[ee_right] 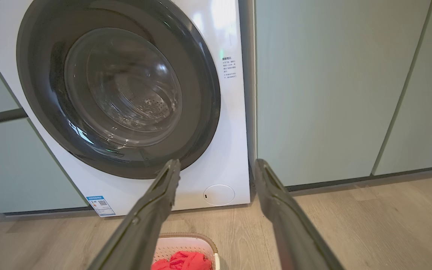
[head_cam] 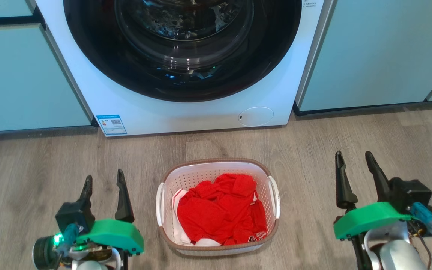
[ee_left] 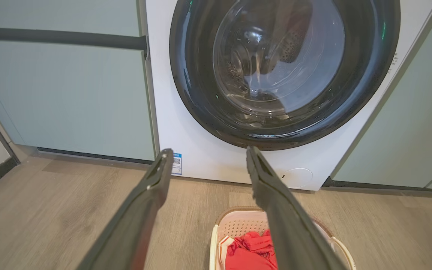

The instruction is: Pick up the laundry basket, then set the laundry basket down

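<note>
The laundry basket (head_cam: 216,248), white perforated plastic with a brown rim band and two white side handles, stands on the wooden floor before the washing machine. Red clothing (head_cam: 219,212) with some white fabric fills it. My left gripper (head_cam: 103,180) is open, to the left of the basket and apart from it. My right gripper (head_cam: 354,159) is open too, well off to the basket's right. In the left wrist view the basket (ee_left: 238,225) lies at the bottom edge, partly behind one finger (ee_left: 276,198). The right wrist view catches the basket's far rim (ee_right: 186,237) at the bottom, between the two fingers (ee_right: 152,210).
A white front-loading washing machine (head_cam: 201,112) with a dark round door (head_cam: 182,48) stands behind the basket. Pale green cabinets (head_cam: 369,56) flank it on both sides. Bare wood floor (head_cam: 306,150) lies around the basket.
</note>
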Robot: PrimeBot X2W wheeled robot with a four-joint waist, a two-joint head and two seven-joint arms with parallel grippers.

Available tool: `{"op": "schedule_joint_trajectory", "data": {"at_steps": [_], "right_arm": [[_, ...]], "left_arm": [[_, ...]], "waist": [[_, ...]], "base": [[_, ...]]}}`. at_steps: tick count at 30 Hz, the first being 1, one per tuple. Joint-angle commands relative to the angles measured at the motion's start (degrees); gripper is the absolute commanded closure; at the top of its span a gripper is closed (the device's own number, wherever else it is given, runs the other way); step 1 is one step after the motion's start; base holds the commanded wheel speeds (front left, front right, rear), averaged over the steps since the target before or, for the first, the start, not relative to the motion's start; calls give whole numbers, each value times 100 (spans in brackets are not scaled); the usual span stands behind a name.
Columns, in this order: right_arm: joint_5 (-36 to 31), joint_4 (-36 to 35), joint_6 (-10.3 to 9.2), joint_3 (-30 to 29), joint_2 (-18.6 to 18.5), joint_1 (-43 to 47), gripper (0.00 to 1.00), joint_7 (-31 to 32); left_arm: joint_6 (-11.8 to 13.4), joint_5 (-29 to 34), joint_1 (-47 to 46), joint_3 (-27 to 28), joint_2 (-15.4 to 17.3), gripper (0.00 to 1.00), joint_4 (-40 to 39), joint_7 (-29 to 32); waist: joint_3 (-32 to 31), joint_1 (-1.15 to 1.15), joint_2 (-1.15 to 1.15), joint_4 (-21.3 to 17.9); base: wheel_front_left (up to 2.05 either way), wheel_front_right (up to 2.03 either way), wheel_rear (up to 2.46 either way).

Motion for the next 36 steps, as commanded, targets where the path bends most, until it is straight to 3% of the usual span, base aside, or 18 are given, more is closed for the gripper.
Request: {"op": "schedule_joint_trajectory", "data": {"at_steps": [1,23,36], "right_arm": [[-249,-256,-7,144,-71,-189,0,-121],[-1758,-367,-9,386,-84,-173,0,-468],[-1745,-295,-9,355,-84,-175,0,-468]], "left_arm": [[70,234,-125,110,95,0,-233,-101],[216,1649,9,8,-11,0,-285,-449],[80,1718,37,138,-112,0,-195,-449]], "waist": [[6,0,0,2],[29,0,0,-46],[39,0,0,-54]], "base": [[0,0,0],[0,0,0],[0,0,0]]}}
